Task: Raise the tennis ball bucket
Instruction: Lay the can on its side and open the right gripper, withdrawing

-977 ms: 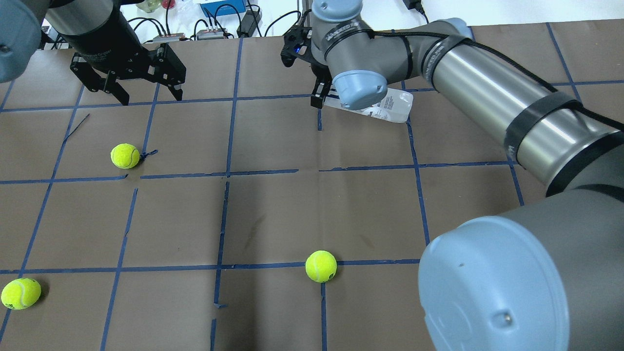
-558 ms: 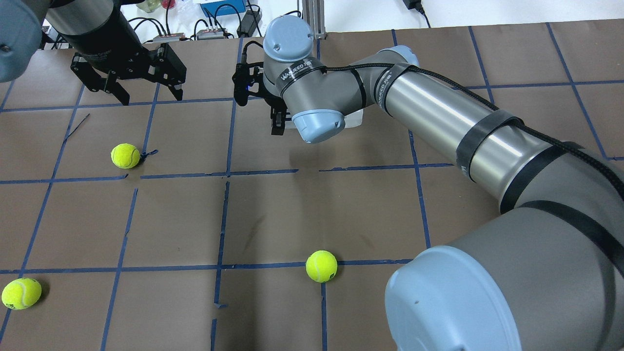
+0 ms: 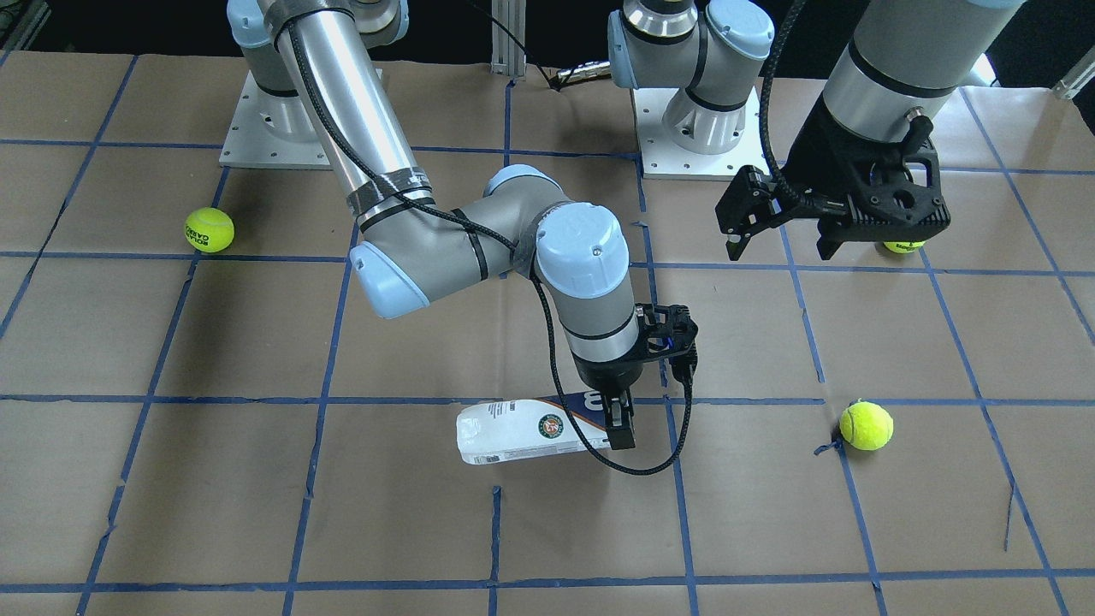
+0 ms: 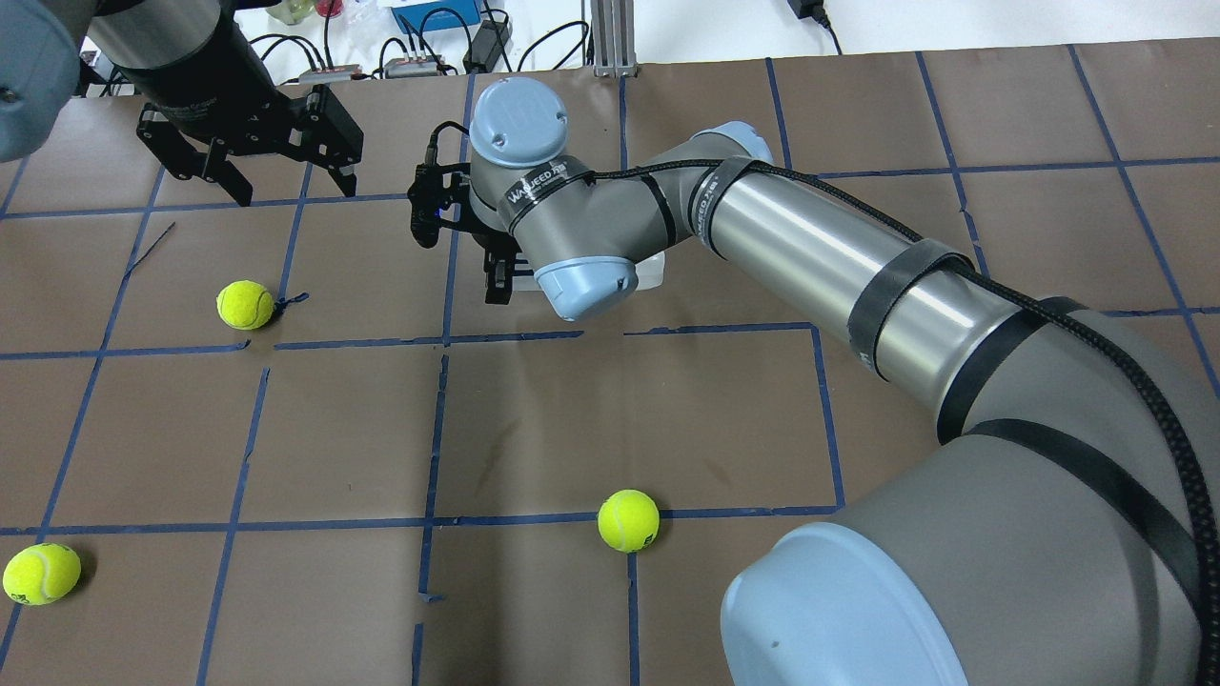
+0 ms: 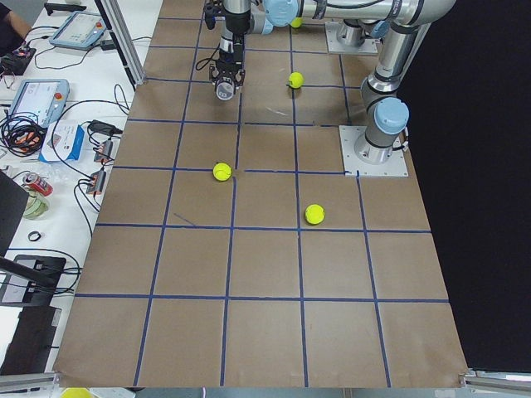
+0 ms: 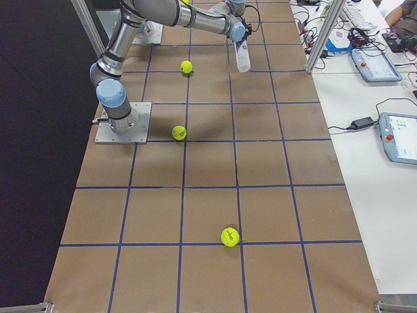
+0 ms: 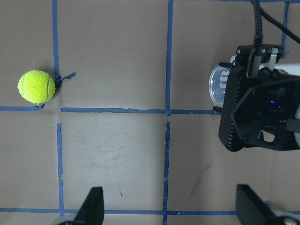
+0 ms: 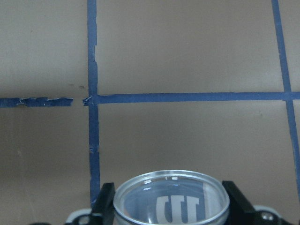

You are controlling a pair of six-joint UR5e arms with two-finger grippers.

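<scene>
The tennis ball bucket (image 3: 522, 432) is a clear tube with a white label and a round logo. It lies about level in my right gripper (image 3: 614, 425), which is shut on one end of it. In the right wrist view its round clear end (image 8: 171, 197) sits between the two fingers (image 8: 104, 204). In the overhead view my right wrist hides most of the tube (image 4: 654, 272); the right gripper (image 4: 499, 284) is left of centre. My left gripper (image 4: 276, 186) is open and empty at the far left, apart from the tube (image 7: 218, 84).
Five loose tennis balls lie on the brown paper with its blue tape grid: one at the left (image 4: 245, 304), one near the front centre (image 4: 628, 520), one at the front left corner (image 4: 41, 574), two at the right. Cables and boxes (image 4: 419, 62) sit beyond the far edge.
My right arm has carried the tube toward the overhead view's left, closer to the left gripper. The left arm and the balls have not moved.
</scene>
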